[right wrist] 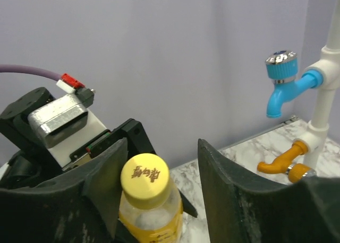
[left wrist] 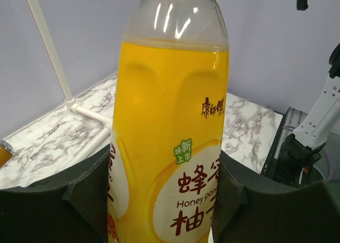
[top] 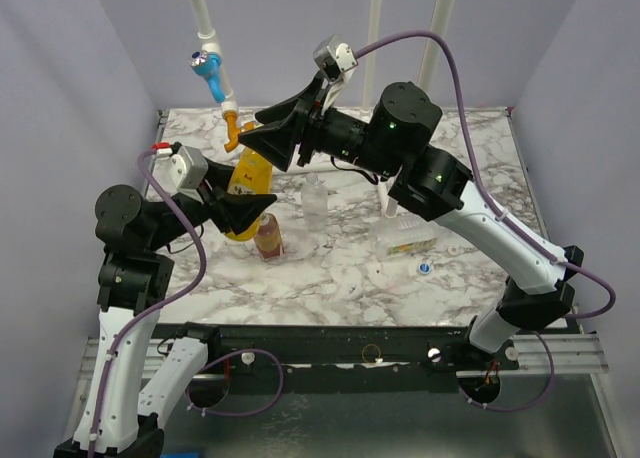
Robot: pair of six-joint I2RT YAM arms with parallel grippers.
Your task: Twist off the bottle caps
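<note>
Closing the right claw (right wrist: 162, 147) from this position carries risk. The yellow cap (right wrist: 144, 178) sits off centre between the fingers, close against one and clear of the other. An uneven pinch can push the neck sideways and tilt the bottle (left wrist: 170, 121). If the left claw (left wrist: 167, 174) grips too lightly, the bottle turns with the cap and the thread does not release. If it squeezes too hard, juice can spill once the cap comes off. Watch the brown bottle (top: 268, 236) just beside the left claw, because a swing can knock it over.

Right claw: jaws about half open, straddling the cap, holding nothing. You cannot tell whether one finger touches the cap.

Left claw: clamped on the bottle body, one finger on each side. The bottle is held upright toward the far left corner of the table (top: 330, 278).
</note>
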